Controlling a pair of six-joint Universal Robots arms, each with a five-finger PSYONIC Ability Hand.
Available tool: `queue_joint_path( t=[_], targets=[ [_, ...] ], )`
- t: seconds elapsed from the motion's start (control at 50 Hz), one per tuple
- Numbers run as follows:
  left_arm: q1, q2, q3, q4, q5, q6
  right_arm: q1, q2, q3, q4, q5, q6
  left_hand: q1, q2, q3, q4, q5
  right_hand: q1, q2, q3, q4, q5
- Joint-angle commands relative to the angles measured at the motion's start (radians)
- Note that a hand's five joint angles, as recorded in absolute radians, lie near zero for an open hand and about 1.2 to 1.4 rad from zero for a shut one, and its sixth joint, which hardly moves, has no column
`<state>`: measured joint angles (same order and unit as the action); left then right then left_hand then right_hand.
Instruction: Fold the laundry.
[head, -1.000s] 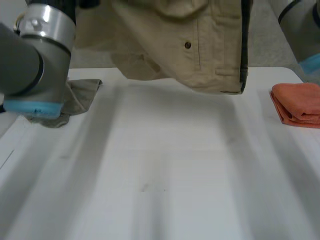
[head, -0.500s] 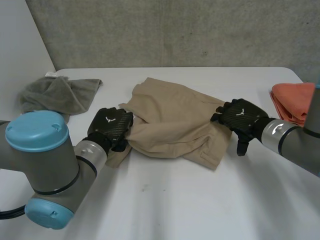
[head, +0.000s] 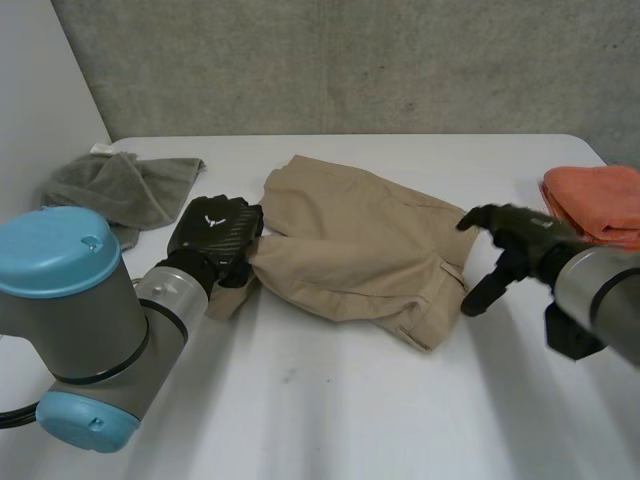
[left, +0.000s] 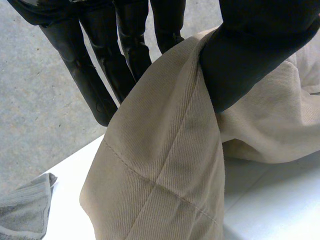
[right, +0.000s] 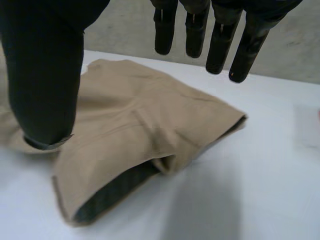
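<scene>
Rumpled tan trousers (head: 350, 250) lie mid-table, one edge lifted

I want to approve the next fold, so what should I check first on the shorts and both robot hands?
1. Left robot hand grips the shorts: ok, thumb and fingers pinch the near-left edge.
2. Right robot hand grips the shorts: not ok, fingers straight, off the cloth by its right end.
3. Shorts lie flat: not ok, rumpled, bunched at the left robot hand.
4. Grey towel apart from the shorts: ok.
5. Orange towel apart from the shorts: ok, folded near the table's right side.
</scene>
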<state>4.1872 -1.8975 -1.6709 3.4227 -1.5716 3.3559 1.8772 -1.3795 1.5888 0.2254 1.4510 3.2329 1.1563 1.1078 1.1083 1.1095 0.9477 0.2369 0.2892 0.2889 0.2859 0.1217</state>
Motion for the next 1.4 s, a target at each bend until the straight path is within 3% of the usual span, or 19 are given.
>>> queue_joint_path(
  t=[0.02, 0.3, 0.42, 0.48, 0.52, 0.56, 0.7, 0.86, 1.02, 1.08, 1.24, 1.4],
  targets=[
    [0.002, 0.000, -0.003, 0.000, 0.001, -0.003, 0.132, 0.063, 0.049, -0.106, 0.075, 0.036, 0.099, 0.148, 0.147, 0.146, 0.134, 0.265, 0.213, 0.213, 0.216, 0.206],
    [0.001, 0.000, -0.007, 0.000, 0.002, -0.003, 0.231, 0.266, -0.003, -0.279, 0.227, 0.016, 0.088, 0.136, 0.136, 0.134, 0.122, 0.379, 0.327, 0.327, 0.330, 0.320],
    [0.005, -0.003, -0.006, 0.000, 0.001, -0.003, 0.257, 0.352, -0.041, -0.357, 0.276, -0.042, 0.094, 0.142, 0.142, 0.140, 0.128, 0.620, 0.567, 0.568, 0.571, 0.561],
    [0.007, -0.003, -0.004, -0.008, 0.001, -0.004, 0.258, 0.385, -0.072, -0.362, 0.302, -0.064, 0.102, 0.151, 0.150, 0.149, 0.136, 0.848, 0.796, 0.796, 0.799, 0.789],
    [0.008, 0.000, -0.004, -0.011, 0.001, -0.004, 0.251, 0.381, -0.081, -0.360, 0.319, -0.065, 0.111, 0.160, 0.159, 0.158, 0.145, 1.158, 1.106, 1.106, 1.109, 1.099],
    [0.008, 0.005, -0.004, -0.013, 0.001, -0.003, 0.244, 0.373, -0.084, -0.359, 0.322, -0.065, 0.120, 0.168, 0.168, 0.167, 0.154, 1.159, 1.107, 1.107, 1.110, 1.100],
    [0.010, 0.093, 0.000, -0.052, 0.002, -0.004, 0.231, 0.199, -0.069, -0.342, 0.241, -0.136, 0.132, 0.180, 0.180, 0.178, 0.166, 1.159, 1.107, 1.107, 1.110, 1.100],
    [0.008, 0.256, 0.031, -0.157, 0.007, 0.003, 0.103, -0.062, -0.150, -0.197, 0.066, -0.522, 0.143, 0.192, 0.191, 0.190, 0.178, 1.159, 1.107, 1.107, 1.110, 1.100],
    [0.010, 0.342, 0.115, -0.313, 0.013, 0.011, 0.105, -0.095, -0.318, 0.038, 0.049, -0.728, 0.146, 0.195, 0.194, 0.193, 0.181, 1.159, 1.107, 1.107, 1.110, 1.100],
    [0.013, 0.315, 0.146, -0.342, 0.013, 0.011, 0.103, -0.081, -0.352, 0.103, 0.043, -0.755, 0.143, 0.192, 0.191, 0.190, 0.178, 1.159, 1.107, 1.107, 1.110, 1.100],
    [0.013, 0.025, 0.273, -0.339, 0.010, 0.065, 0.114, 0.190, -0.451, 0.183, 0.042, -0.800, 0.135, 0.183, 0.183, 0.181, 0.169, 1.159, 1.107, 1.107, 1.110, 1.100],
    [0.016, -0.268, 0.565, -0.225, 0.005, 0.267, 0.117, 0.437, -0.682, 0.028, 0.072, -0.794, 0.152, 0.201, 0.200, 0.199, 0.186, 1.159, 1.107, 1.107, 1.110, 1.100]
  ],
)
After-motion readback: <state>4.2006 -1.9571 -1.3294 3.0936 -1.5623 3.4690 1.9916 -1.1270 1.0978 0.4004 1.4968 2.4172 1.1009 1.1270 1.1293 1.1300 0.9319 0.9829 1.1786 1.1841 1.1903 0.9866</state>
